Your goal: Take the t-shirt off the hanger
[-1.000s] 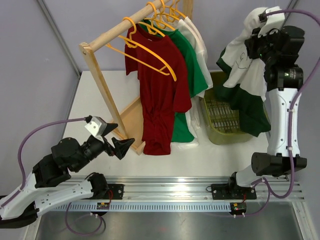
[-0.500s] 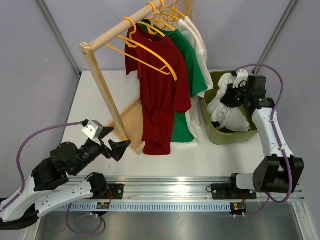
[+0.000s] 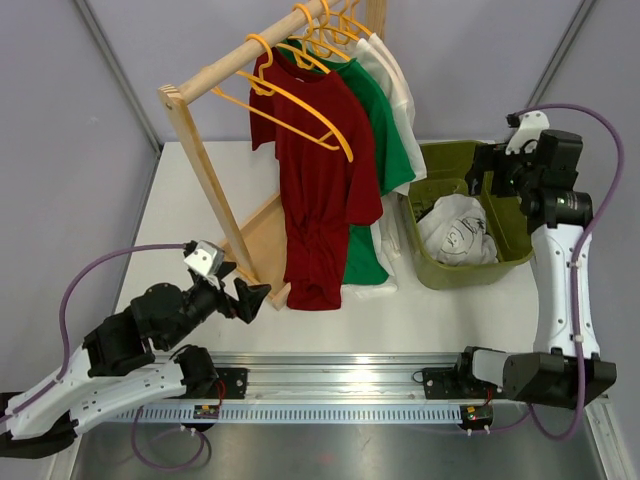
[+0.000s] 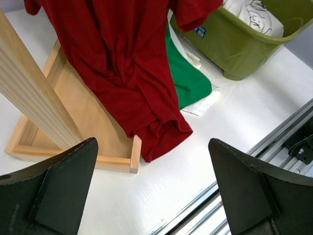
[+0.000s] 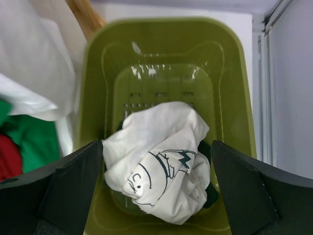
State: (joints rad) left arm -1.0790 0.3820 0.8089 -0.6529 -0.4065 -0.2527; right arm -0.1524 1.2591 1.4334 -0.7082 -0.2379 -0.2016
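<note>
The right gripper (image 5: 156, 144) hangs spread wide and empty straight above the basket (image 5: 93, 98). The t-shirt (image 5: 161, 181) lies directly beneath its fingers, crumpled in a loose heap on the basket floor, print up, touching neither finger. A bare hanger (image 3: 345, 148) sits on the rail well off to that hand's left, so the shirt is free and the job looks done. The cloth is light and limp and will sag from any pinch, so a raised fold atop the heap is the place to take it; the collar seems buried. The left gripper (image 4: 152, 142) is spread too, holding nothing, a red shirt (image 4: 122, 73) ahead of it
</note>
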